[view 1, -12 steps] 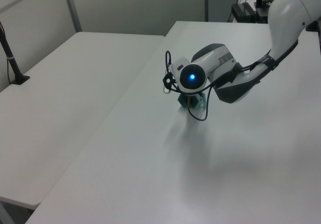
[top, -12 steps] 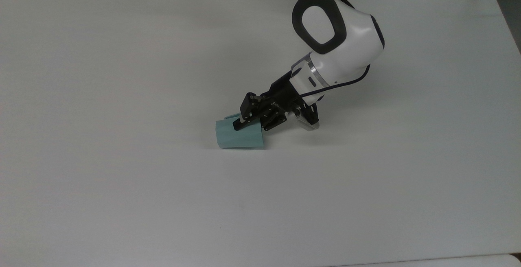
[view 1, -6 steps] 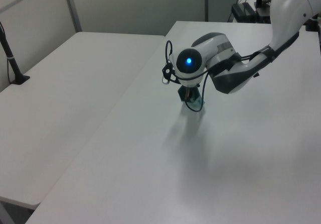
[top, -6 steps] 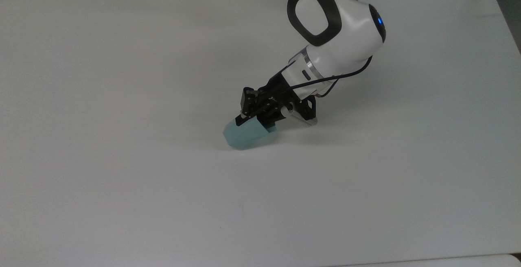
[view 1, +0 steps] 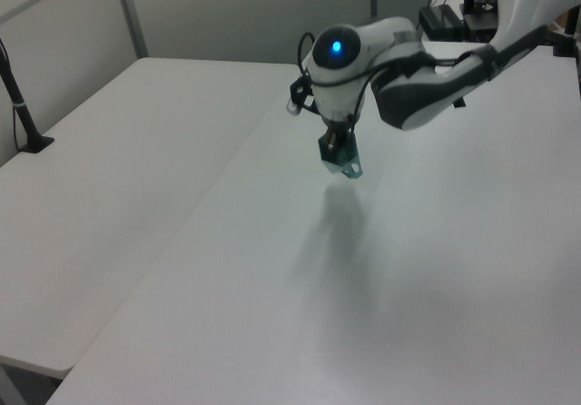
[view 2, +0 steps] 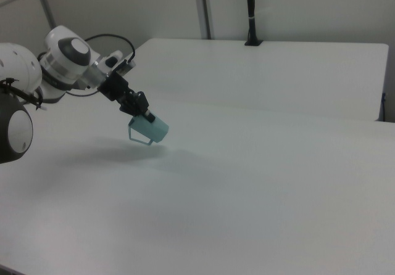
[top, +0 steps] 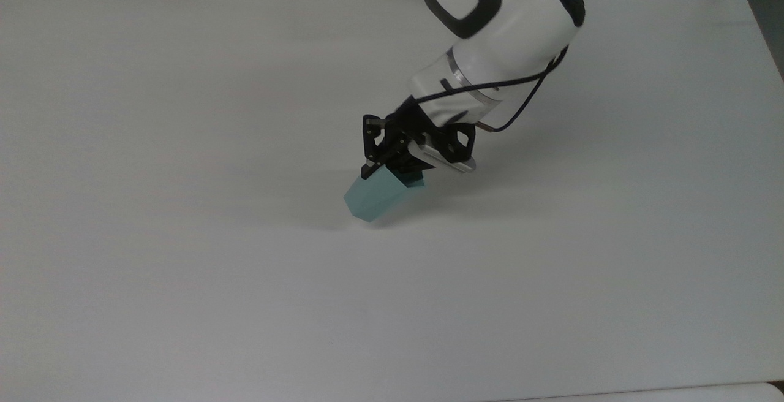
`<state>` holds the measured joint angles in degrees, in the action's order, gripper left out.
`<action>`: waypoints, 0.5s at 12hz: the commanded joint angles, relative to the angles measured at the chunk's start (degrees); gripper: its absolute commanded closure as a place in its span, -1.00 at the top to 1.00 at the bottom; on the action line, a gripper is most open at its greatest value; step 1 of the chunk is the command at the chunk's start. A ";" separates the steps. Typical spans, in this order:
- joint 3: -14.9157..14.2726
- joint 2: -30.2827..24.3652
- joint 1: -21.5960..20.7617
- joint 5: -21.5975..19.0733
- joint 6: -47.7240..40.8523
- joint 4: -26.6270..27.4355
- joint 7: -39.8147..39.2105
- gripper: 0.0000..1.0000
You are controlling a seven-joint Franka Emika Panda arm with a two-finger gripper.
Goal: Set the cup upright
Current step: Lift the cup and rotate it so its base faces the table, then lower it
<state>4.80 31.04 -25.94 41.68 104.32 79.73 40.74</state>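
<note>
Since a second ago the cup (top: 375,195) has gone from lying on its side on the counter (top: 184,144) to hanging tilted in the air, and the arm (top: 502,16) has risen and swung toward the top view's upper edge. The hand (top: 392,166) is clenched on the cup at its rim end, one black finger (top: 371,166) against the outer wall. In the top view the cup sits near the middle of the counter, just below and to the top view's left of the hand, narrow base pointing down and to the top view's left. In the right view the cup (view 2: 150,127) is clear of the counter, tilted with its base toward the right view's lower right, and its thin angular handle (view 2: 138,138) hangs off the lower side; the hand (view 2: 137,107) grips it from the right view's upper left. A soft shadow lies on the counter under the cup. In the left view the hand (view 1: 335,142) points almost straight down with the cup (view 1: 341,159) below it, above the counter, and a blue light (view 1: 336,47) glows on the arm joint. A black cable (top: 520,102) loops along the wrist. A second white table (view 1: 109,178) stands beside the counter at the left view's left.
</note>
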 commanded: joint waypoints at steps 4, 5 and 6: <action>-0.14 -14.22 8.08 -27.65 1.67 10.60 -16.54 -1.00; -0.14 -16.77 9.84 -31.44 2.03 12.62 -17.52 -1.00; -0.14 -19.06 11.34 -34.27 3.08 14.90 -18.66 -1.00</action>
<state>4.59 20.44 -17.94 14.23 104.31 86.09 25.62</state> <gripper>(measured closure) 0.956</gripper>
